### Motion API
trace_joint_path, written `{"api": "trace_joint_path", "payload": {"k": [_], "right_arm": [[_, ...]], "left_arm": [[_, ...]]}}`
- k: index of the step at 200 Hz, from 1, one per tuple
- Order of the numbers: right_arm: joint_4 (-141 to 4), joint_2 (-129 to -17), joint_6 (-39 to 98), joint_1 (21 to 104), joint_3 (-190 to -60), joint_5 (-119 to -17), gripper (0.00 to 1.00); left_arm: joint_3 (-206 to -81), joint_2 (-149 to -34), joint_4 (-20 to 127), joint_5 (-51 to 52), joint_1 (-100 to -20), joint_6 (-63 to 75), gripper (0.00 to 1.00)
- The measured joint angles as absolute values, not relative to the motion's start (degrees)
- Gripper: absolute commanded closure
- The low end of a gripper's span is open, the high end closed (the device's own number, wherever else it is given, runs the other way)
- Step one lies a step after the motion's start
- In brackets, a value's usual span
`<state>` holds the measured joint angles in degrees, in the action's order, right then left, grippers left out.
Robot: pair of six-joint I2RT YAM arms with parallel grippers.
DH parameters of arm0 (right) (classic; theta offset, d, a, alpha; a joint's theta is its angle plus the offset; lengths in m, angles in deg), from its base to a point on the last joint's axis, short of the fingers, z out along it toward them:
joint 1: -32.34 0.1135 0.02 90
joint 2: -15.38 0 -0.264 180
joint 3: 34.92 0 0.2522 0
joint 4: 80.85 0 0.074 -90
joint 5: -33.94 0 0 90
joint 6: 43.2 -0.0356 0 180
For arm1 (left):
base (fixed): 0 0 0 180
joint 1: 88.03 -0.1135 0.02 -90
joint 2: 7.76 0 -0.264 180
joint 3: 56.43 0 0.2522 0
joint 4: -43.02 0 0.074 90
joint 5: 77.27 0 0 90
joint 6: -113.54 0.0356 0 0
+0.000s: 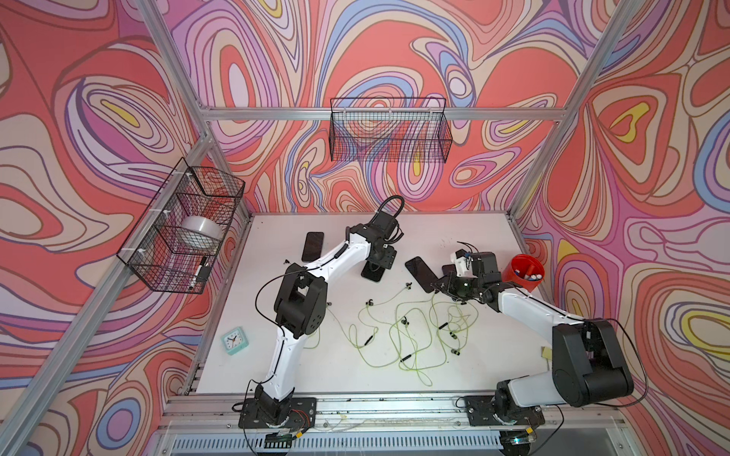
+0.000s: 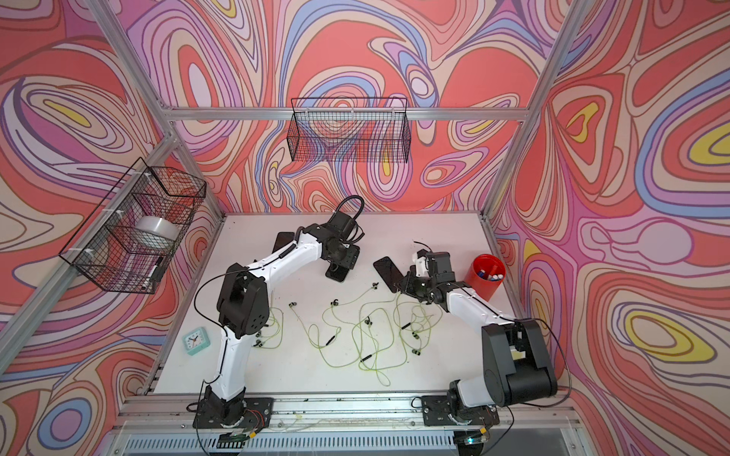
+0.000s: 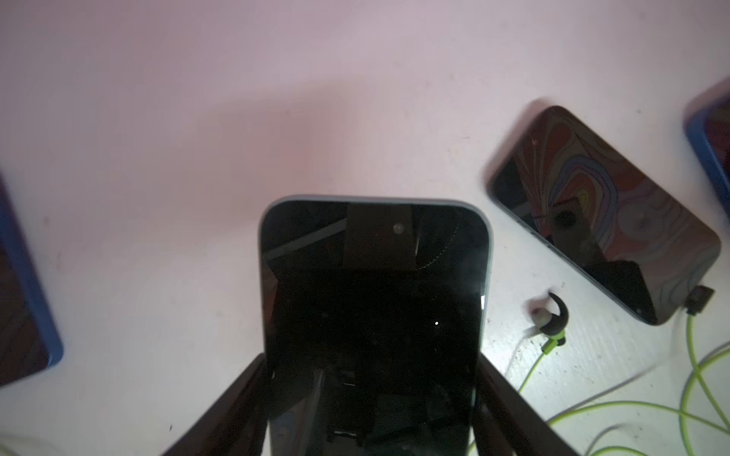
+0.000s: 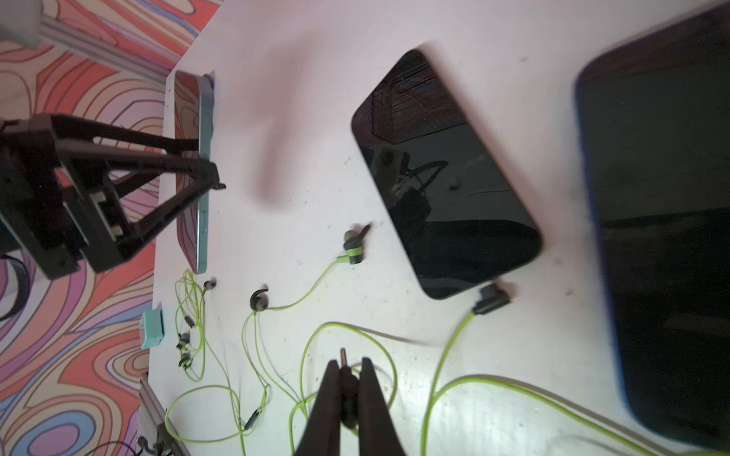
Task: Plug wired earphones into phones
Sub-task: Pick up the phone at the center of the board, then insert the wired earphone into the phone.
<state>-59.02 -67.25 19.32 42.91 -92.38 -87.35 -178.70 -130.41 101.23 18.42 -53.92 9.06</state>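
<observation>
A phone (image 3: 371, 276) is clamped across its long sides by the left gripper (image 3: 371, 363) and, in the right wrist view, is seen tipped up on edge above the table (image 1: 328, 375) — presumably so that its port end is steadied and exposed for insertion. Mid-table, the cords (image 1: 407, 335) are strewn in loose tangles. Further right, a second phone (image 4: 442, 173) is laid flat with a plug (image 4: 491, 300) at its end, apparently already served. A free plug (image 4: 343, 356) is pinched between the closed fingers of the right gripper (image 4: 349, 362), tip protruding — the clamped phone is well apart from it, with an earbud (image 4: 353, 244) and cord loops between.
</observation>
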Motion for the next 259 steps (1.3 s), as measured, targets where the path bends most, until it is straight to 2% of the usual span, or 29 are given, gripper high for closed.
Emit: {"api": "trace_joint_path", "payload": {"k": [42,70,129,192,259], "right_arm": [[-69.03,-68.57,16.43,51.26,-89.56,-90.21,1.00],[-79.63,-74.36,12.13,57.31,-87.64,-90.34,1.00],[-99.63,-83.95,5.92,71.17,-88.10,-82.93,1.00],[-108.06,-83.95,5.15,74.99,-88.99,-74.39,1.00],[-111.47,-83.14,5.20,76.33,-88.99,-71.28,1.00]], "left_arm": [[-169.22,-120.14,103.55,20.06,-57.64,-8.89,1.00],[-163.75,-113.78,104.66,18.07,-61.83,-22.33,1.00],[-147.51,-102.83,100.79,9.85,-66.82,-49.54,1.00],[-139.56,-99.18,94.43,5.48,-68.21,-66.33,1.00],[-136.26,-98.66,91.18,3.86,-68.63,-71.77,1.00]]}}
